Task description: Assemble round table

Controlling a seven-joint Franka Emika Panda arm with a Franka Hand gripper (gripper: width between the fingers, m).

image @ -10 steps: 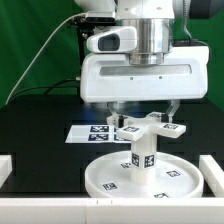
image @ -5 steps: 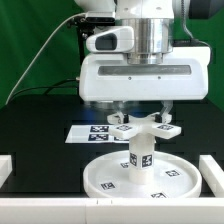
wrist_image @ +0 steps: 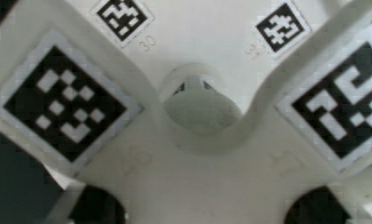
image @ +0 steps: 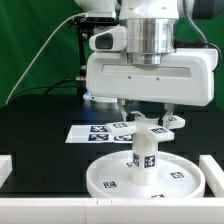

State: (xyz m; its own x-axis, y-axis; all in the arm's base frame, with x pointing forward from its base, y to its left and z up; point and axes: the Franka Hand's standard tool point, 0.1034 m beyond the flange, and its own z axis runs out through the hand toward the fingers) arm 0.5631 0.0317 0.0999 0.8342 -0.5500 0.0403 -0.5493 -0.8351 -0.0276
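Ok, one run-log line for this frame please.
gripper: shut on cross-shaped piece | piece: above post, contact unclear | post: upright on round disc | marker board: behind

Bright even light, sharp exterior view, wrist view blurred close-up

Round disc point(image: 145, 176), post point(image: 144, 157) and cross-shaped piece point(image: 148, 124): smooth white plastic, faint sheen, with matt black-and-white printed tags; gripper point(image: 146, 118) housing glossy white plastic under a brushed metal cylinder; table point(image: 40, 125) matt black.
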